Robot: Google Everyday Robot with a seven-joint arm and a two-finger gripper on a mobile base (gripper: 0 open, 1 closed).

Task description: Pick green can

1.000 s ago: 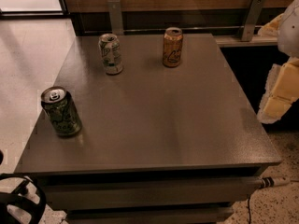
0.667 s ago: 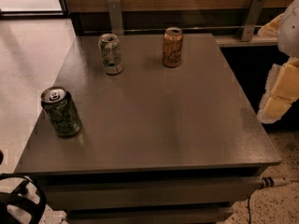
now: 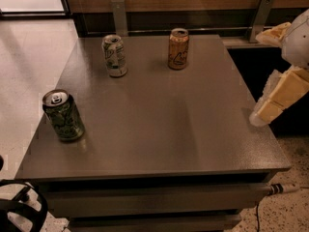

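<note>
The green can, dark green with a mottled black pattern and a silver top with a pull tab, stands upright near the front left corner of the grey table. My gripper hangs at the right edge of the view, beside the table's right side and far from the green can. Its two pale yellow fingers stand apart and hold nothing.
A pale white-and-green can stands at the back left of the table. An orange can stands at the back centre. A wood-panelled wall with metal brackets runs behind. A black wheel lies on the floor at the front left, and a black cable at the front right.
</note>
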